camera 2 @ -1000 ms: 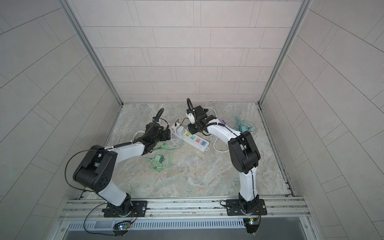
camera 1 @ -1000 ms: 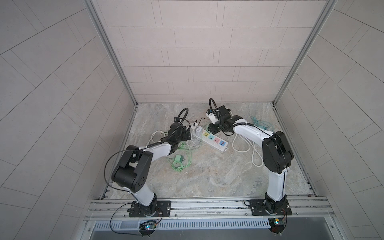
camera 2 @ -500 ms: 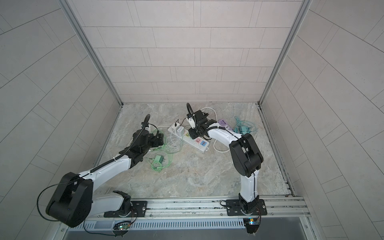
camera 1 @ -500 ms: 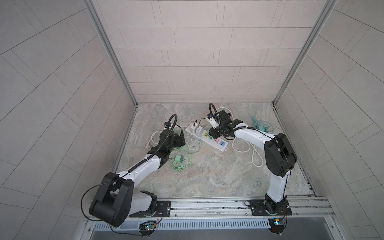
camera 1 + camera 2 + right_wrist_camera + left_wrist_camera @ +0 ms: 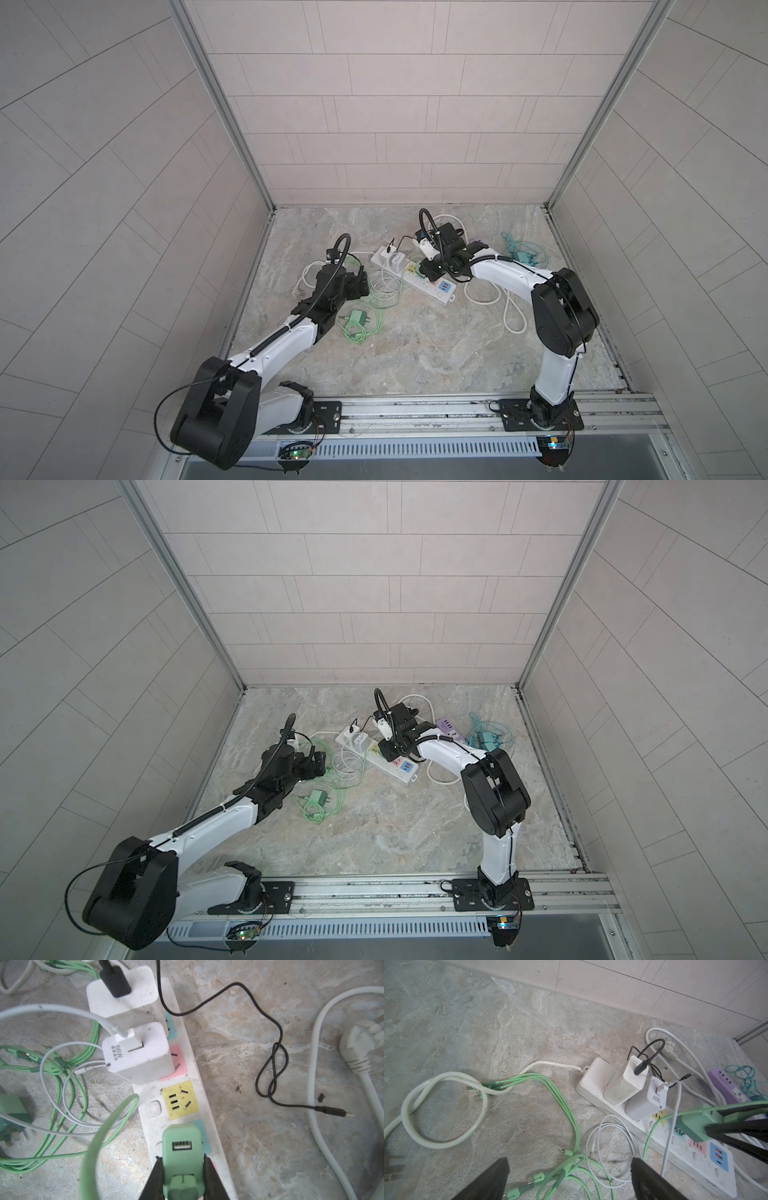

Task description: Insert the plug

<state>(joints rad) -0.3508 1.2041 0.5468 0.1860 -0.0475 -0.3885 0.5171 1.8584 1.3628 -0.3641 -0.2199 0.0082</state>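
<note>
Plug [image 5: 181, 1147], pale green with a USB port on its top face, is clamped between the two black fingers [image 5: 154, 1176] of the right gripper [image 5: 181, 1159], which is closed on its sides. It stands upright over the blue socket [image 5: 204, 1136] of the white power strip [image 5: 149, 1093], just past the yellow socket [image 5: 180, 1099]. Whether its prongs are in the socket cannot be told. A green cable [image 5: 104, 1136] loops away from the plug to the left.

Further along the strip, a small white charger [image 5: 141, 1053] sits in the pink socket and a larger white charger [image 5: 122, 993] stands beyond it, with a black cable [image 5: 270, 1064] trailing to the floor.

In both top views the strip [image 5: 442, 293] lies slantwise on the far middle of the stone floor [image 5: 415, 353], running from far left to near right.

The left gripper [image 5: 566, 1180] hovers to the left of the strip with its jaws wide apart and nothing between them, above loose green and white cables. A second green charger [image 5: 356, 330] lies on the floor nearer the front, and a purple strip [image 5: 449, 729] lies to the far right.
</note>
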